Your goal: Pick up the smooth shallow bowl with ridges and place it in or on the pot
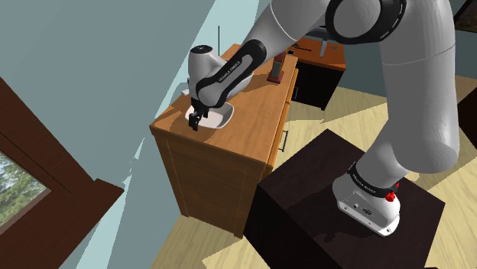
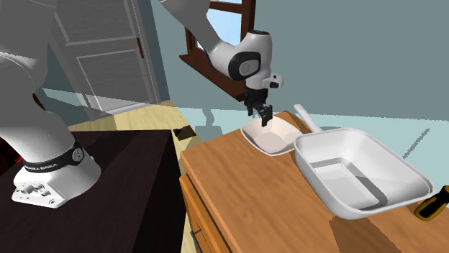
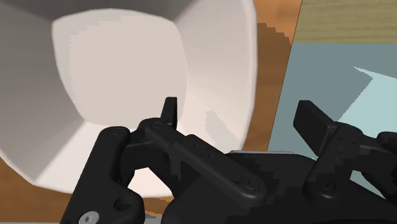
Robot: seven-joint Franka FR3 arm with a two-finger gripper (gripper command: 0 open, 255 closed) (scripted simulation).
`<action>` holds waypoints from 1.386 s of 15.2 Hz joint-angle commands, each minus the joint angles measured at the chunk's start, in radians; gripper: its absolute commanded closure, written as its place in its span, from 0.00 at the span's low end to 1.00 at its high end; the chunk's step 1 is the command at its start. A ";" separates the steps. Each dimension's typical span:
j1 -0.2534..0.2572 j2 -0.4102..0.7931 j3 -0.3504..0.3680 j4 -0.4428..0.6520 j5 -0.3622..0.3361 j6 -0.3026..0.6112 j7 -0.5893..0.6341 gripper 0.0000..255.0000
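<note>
Facing upward, white bowl [image 2: 277,138] beneath spread pincer [image 2: 260,115]

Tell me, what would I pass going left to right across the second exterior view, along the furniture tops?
arm's base → bowl → pot → tool handle
</note>
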 commanded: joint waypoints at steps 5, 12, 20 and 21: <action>0.000 0.011 -0.001 0.007 -0.001 0.004 0.000 0.00; 0.000 0.011 -0.001 0.007 -0.001 0.004 0.000 1.00; -0.003 -0.020 0.003 0.002 0.004 -0.022 -0.004 1.00; -0.004 -0.030 0.005 0.001 0.005 -0.031 -0.005 1.00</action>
